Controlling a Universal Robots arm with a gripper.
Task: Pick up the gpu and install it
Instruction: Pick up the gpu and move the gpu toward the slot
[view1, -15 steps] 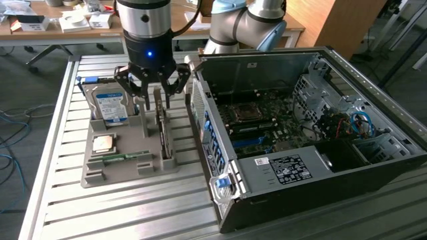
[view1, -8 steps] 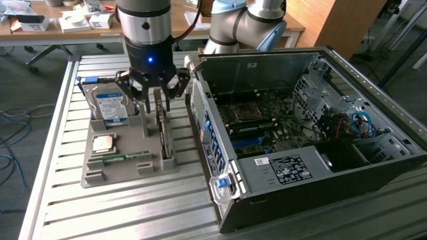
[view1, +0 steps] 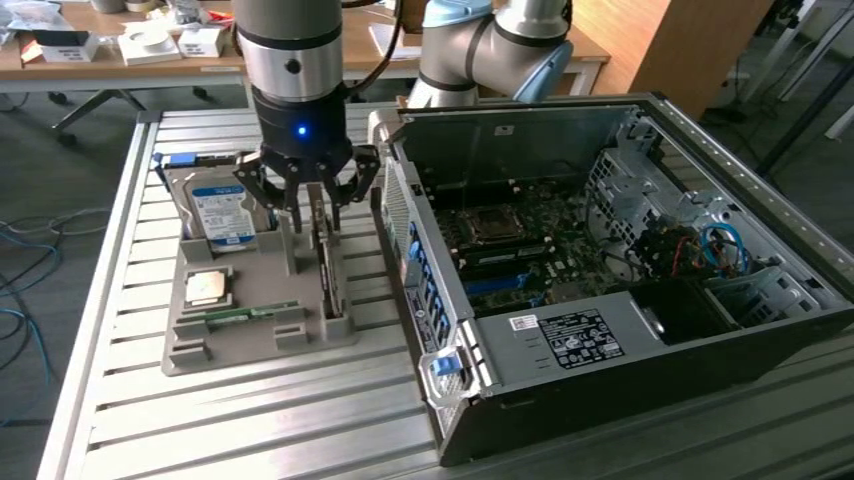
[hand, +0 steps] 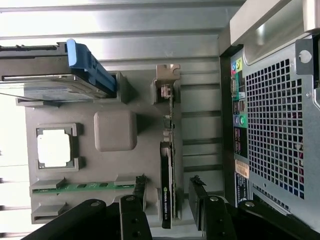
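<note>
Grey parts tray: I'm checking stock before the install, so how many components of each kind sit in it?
Hard drive: 1
CPU: 1
RAM stick: 1
gpu: 1
Total: 4 in the tray

The gripper (view1: 310, 213) hides part of the gpu (view1: 328, 282); the wrist view crops the hard drive (hand: 40, 87).

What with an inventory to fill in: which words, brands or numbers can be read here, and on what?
No text can be read with certainty.
gpu: green logo with white lettering, too blurred.
hard drive: blue label, print too small.
power supply label: print too small.
case rear stickers: too blurred.
</note>
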